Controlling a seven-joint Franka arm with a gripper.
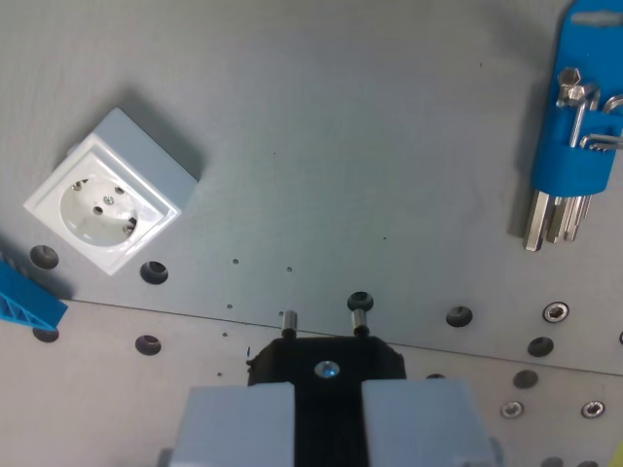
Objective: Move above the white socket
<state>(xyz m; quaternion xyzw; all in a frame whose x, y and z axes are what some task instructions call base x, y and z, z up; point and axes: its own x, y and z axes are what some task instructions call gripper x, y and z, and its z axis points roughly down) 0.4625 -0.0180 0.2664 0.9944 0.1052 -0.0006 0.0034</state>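
The wrist camera looks straight down on a grey metal table [370,136] with rows of holes. The gripper [328,428] sits at the bottom centre, its two pale fingers [238,423] close together with only a black two-pin plug between them, holding it; they look closed on it, though the tips are out of view. The white socket [105,199] lies well off to the wrist view's left, turned diagonally. A blue holder of hex keys [574,146] lies at the far right.
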